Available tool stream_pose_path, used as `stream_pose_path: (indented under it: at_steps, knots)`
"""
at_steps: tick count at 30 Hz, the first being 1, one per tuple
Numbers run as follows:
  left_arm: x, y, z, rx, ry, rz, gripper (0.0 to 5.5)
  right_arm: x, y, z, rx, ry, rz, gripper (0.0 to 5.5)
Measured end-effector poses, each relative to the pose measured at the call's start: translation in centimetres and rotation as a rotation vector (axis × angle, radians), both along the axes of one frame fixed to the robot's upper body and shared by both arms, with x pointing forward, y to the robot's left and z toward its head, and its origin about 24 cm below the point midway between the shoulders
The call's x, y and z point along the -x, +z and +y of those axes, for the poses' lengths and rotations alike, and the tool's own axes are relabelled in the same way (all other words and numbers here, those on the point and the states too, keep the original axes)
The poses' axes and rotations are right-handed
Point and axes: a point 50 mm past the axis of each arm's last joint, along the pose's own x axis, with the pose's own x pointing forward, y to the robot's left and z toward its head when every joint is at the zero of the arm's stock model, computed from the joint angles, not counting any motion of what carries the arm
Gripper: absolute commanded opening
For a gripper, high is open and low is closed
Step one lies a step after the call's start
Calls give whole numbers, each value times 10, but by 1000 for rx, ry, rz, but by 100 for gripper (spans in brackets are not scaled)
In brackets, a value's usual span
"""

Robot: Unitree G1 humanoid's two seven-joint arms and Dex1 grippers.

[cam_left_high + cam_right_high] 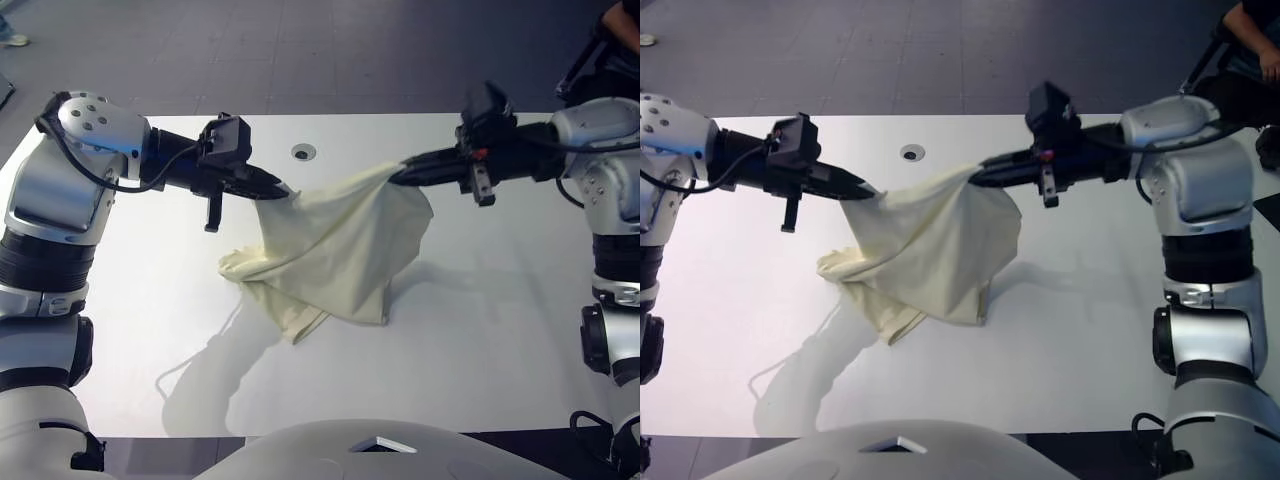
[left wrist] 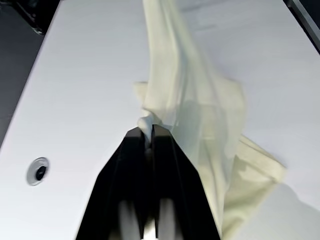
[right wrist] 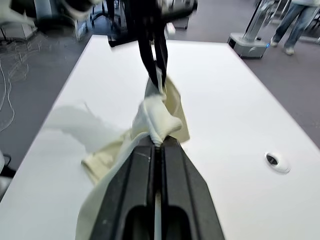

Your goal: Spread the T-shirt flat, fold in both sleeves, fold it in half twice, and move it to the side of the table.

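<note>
Two grips | left tool [image 1: 283, 190] pinching T-shirt [image 1: 335, 250] | right tool [image 1: 397, 176] pinching it | lower folds on table [image 1: 480, 330]

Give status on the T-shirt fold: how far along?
Early. Nothing finished: the T-shirt is bunched, not flat. In hand: left hand and right hand each pinch it, upper part raised, lower part on the table. Left: spreading, both sleeves, two half-folds, moving aside.
</note>
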Motion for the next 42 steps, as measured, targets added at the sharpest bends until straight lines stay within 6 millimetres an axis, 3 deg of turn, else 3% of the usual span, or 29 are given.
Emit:
stream_pose_path:
  at_steps: [3, 8, 14, 18, 23, 29, 34, 39, 42]
  knots:
    - [-7, 18, 3, 49, 55, -78, 1, -6, 17, -1, -57, -47, -28, 0]
    - [-5, 29, 8, 67, 74, -106, 1, -8, 24, -6, -81, -70, -9, 0]
    - [30, 38, 22, 29, -115, 5, 1, 26, 46, -24, -91, 80, 85, 0]
    - [34, 49, 27, 42, -157, 23, 1, 33, 51, -34, -100, 123, 119, 0]
    - [-11, 43, 29, 47, -6, -15, 0, -10, 21, -35, -19, -21, 141, 0]
    - [-63, 37, 22, 25, 170, -96, 0, -75, 6, -25, 124, -322, -15, 0]
    - [-103, 33, 6, -109, 436, -329, 0, -111, 16, -4, 296, -598, -320, 0]
    - [-121, 44, -16, -209, 598, -636, 0, -126, 27, 11, 439, -787, -650, 0]
    - [-126, 63, -29, -219, 708, -887, 0, -131, 43, 20, 503, -917, -938, 0]
